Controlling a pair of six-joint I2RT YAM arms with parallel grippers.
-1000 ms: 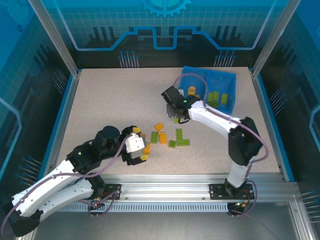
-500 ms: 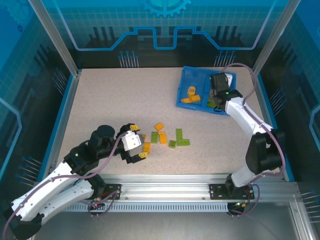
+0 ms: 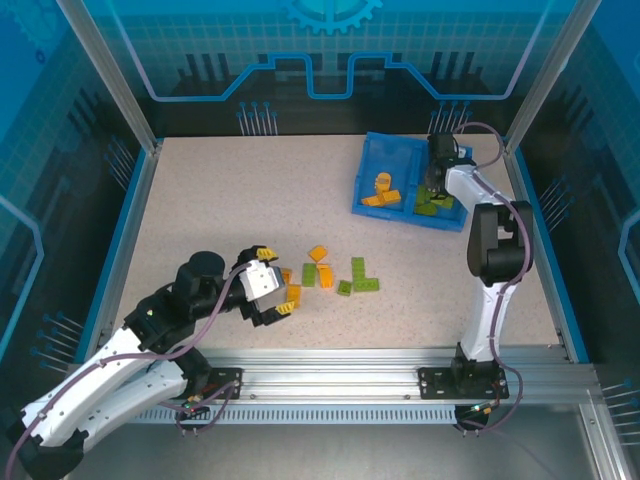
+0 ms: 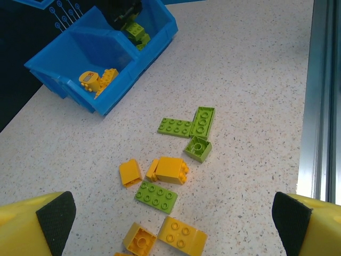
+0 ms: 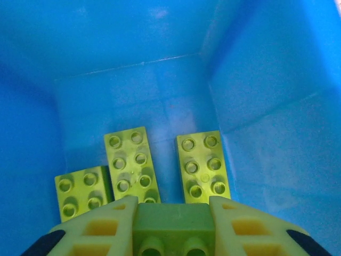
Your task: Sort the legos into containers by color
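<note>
Blue tray (image 3: 385, 150) sits upper right in the overhead view, skewed to the edges of the table (image 3: 220, 220) and split in two. Orange bricks (image 3: 382, 194) are in its left half, green bricks (image 3: 430, 203) in its right half. Right gripper (image 3: 436, 188) is down over the green half, with its arm running up the right side of the frame. In the right wrist view, the right gripper (image 5: 171, 234) is clamped on a held green brick (image 5: 170, 217) at bottom centre, one finger on each side. Can't tell if that brick touches the floor. Ahead of it three flat green bricks lie studs up on the tray floor: a square one (image 5: 85, 192) lower left, a long one (image 5: 132, 165) beside it, and another long one (image 5: 205, 165) right of centre, apart from the others. Loose bricks (image 3: 335, 272) are scattered low centre on the table, well apart from the tray. Left gripper (image 3: 282, 287) is just left of them with its jaws spread wide, gripping nothing. In the left wrist view, the left gripper (image 4: 173, 218) has black pads (image 4: 53, 213) at the bottom corners. Two orange blocks (image 4: 184, 234) lie on the table in the gap. Further up are a long green plate (image 4: 156, 196), two more orange pieces (image 4: 170, 169), a small green cube (image 4: 197, 148) and two long green plates in an L (image 4: 202, 121). The tray (image 4: 138, 66) is upper left there.
</note>
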